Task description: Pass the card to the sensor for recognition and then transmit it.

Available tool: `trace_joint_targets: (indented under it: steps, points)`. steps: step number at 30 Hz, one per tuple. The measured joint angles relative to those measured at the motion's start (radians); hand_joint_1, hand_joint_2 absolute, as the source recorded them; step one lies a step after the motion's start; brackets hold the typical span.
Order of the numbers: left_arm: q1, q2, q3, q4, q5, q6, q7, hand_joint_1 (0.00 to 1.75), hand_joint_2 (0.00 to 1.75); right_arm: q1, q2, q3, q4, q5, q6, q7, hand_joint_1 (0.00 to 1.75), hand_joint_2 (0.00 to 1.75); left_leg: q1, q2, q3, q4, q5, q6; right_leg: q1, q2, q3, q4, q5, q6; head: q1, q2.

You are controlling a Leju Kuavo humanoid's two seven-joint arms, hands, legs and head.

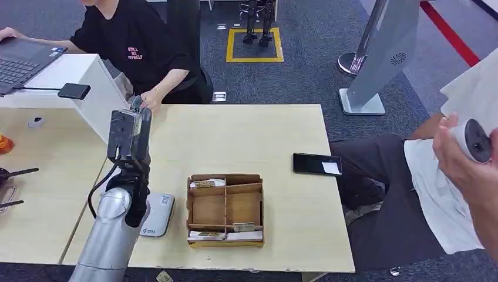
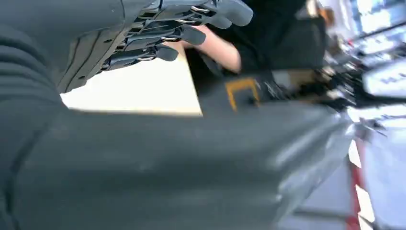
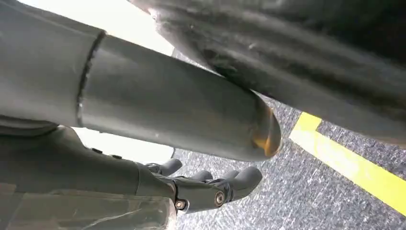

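Light wooden table (image 1: 276, 135) on dark grey carpet, a yellow floor marking (image 1: 254, 45) behind it. At the far left, a person in a black shirt (image 1: 141, 47) sits at a laptop (image 1: 17, 61). The robot's left hand (image 1: 130, 132) is raised over the table's left part, close to that person's hand (image 1: 151, 98); in the left wrist view its fingers (image 2: 182, 33) are loosely extended and apart; whether a card lies in them cannot be told. Below the arm a white card sensor (image 1: 157, 215) lies flat. Beside it stands a wooden compartment box (image 1: 225, 210) holding cards (image 1: 207, 183). Further right, a black phone (image 1: 317, 164). The right hand (image 3: 210, 184) hangs over carpet, fingers partly curled, holding nothing.
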Motion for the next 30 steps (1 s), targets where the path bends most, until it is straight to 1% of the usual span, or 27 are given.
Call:
trace_joint_targets:
  steps: [3,6,7,10,12,14,15,17,18,19,20,22,24,28,29,30]
  points:
    - [0.079,0.011,-0.028,-0.119,0.098,-0.027,-0.026,0.00,0.00,0.003,0.000,-0.004,0.002,-0.006,-0.001,-0.001,0.00,0.00,0.000,0.000,0.000,0.000,0.000,0.000,0.000,0.000,0.000,0.000,0.000,0.000,0.000,0.000]
    - [0.146,0.022,-0.051,-0.209,0.215,-0.082,-0.062,0.00,0.00,0.003,0.000,-0.006,0.002,-0.013,-0.001,-0.008,0.00,0.00,0.000,0.000,-0.001,0.000,0.000,0.000,0.000,0.000,0.000,0.000,0.000,0.000,0.000,0.000]
    - [0.171,0.026,-0.063,-0.245,0.234,-0.093,-0.071,0.00,0.00,0.004,0.000,-0.008,0.002,-0.018,-0.001,-0.010,0.00,0.00,0.000,0.000,-0.001,0.000,0.000,0.000,0.000,0.000,0.000,0.000,0.000,0.000,0.000,0.000]
    - [0.222,0.034,-0.090,-0.310,0.259,-0.104,-0.077,0.00,0.00,0.004,0.000,-0.015,0.002,-0.022,-0.001,-0.011,0.00,0.00,0.000,0.000,-0.001,0.000,0.000,0.000,0.000,-0.001,0.000,0.000,0.000,0.000,0.000,0.000]
    - [0.260,0.042,-0.101,-0.342,0.270,-0.125,-0.085,0.00,0.00,0.005,0.002,-0.022,0.002,-0.032,-0.001,-0.011,0.00,0.00,0.000,0.000,-0.001,0.000,0.000,0.000,0.000,-0.001,0.000,0.000,0.000,0.000,0.000,0.000]
    - [0.319,0.059,-0.125,-0.372,0.243,-0.179,-0.116,0.00,0.00,0.007,0.003,-0.030,0.002,-0.050,-0.001,-0.013,0.00,0.00,0.000,0.000,-0.001,0.000,0.000,0.000,0.000,0.000,0.000,0.000,0.000,0.000,0.000,0.000]
    - [0.346,0.067,-0.143,-0.383,0.213,-0.203,-0.135,0.00,1.75,0.008,0.004,-0.032,0.001,-0.056,-0.001,-0.017,0.00,0.00,0.000,0.000,-0.001,0.000,0.000,0.000,0.000,0.000,-0.001,0.000,-0.001,0.000,0.000,0.000]
    - [0.398,0.085,-0.174,-0.396,0.154,-0.238,-0.176,0.00,1.75,0.009,0.005,-0.044,0.000,-0.066,0.002,-0.021,0.00,0.00,0.000,0.000,-0.002,0.000,-0.001,0.001,0.000,-0.001,-0.001,0.000,-0.001,0.001,0.000,0.000]
    - [0.431,0.096,-0.194,-0.404,0.122,-0.244,-0.203,0.00,1.75,0.009,0.005,-0.050,0.000,-0.072,0.003,-0.025,0.00,0.00,0.000,0.000,-0.001,0.000,-0.002,0.000,0.000,0.000,-0.001,0.000,-0.001,0.001,0.000,0.000]
    - [0.455,0.100,-0.204,-0.407,0.101,-0.245,-0.216,0.00,1.75,0.011,0.005,-0.052,-0.001,-0.074,0.005,-0.027,0.00,0.00,0.000,0.000,-0.001,0.000,-0.002,0.000,0.000,0.000,-0.001,0.000,-0.001,0.001,0.000,0.000]
    - [0.474,0.109,-0.228,-0.411,0.061,-0.236,-0.246,0.00,1.75,0.013,0.006,-0.056,-0.002,-0.080,0.007,-0.030,0.00,0.00,0.000,0.000,-0.002,0.000,-0.002,0.000,0.000,-0.001,-0.001,0.000,-0.002,0.001,0.000,0.000]
    - [0.514,0.127,-0.265,-0.424,-0.019,-0.187,-0.276,0.00,1.75,0.014,0.008,-0.068,-0.005,-0.085,0.011,-0.031,0.00,0.00,0.000,0.000,-0.002,0.000,-0.002,0.001,0.000,-0.001,-0.001,0.000,-0.002,0.001,0.001,0.000]
    - [0.547,0.147,-0.304,-0.435,-0.090,-0.143,-0.288,0.00,1.75,0.016,0.011,-0.078,-0.010,-0.092,0.013,-0.032,0.00,0.00,0.000,0.000,-0.002,0.000,-0.003,0.001,0.000,-0.001,-0.001,0.000,-0.002,0.001,0.000,0.000]
    - [0.570,0.167,-0.342,-0.447,-0.107,-0.117,-0.289,0.00,1.75,0.018,0.013,-0.087,-0.014,-0.095,0.016,-0.034,0.00,0.00,0.000,-0.001,-0.002,0.000,-0.003,0.002,0.000,-0.002,-0.001,0.000,-0.002,0.002,0.001,0.000]
    - [0.572,0.172,-0.350,-0.449,-0.126,-0.099,-0.289,0.00,1.75,0.018,0.014,-0.091,-0.016,-0.095,0.018,-0.034,0.00,0.00,0.000,-0.001,-0.002,0.000,-0.003,0.002,0.000,-0.002,-0.001,0.000,-0.002,0.002,0.001,0.000]
    - [0.572,0.180,-0.360,-0.451,-0.176,-0.060,-0.287,0.03,1.75,0.019,0.016,-0.095,-0.018,-0.095,0.020,-0.034,0.00,0.00,0.000,-0.001,-0.002,0.000,-0.003,0.002,0.000,-0.002,0.000,0.000,-0.002,0.002,0.001,0.000]
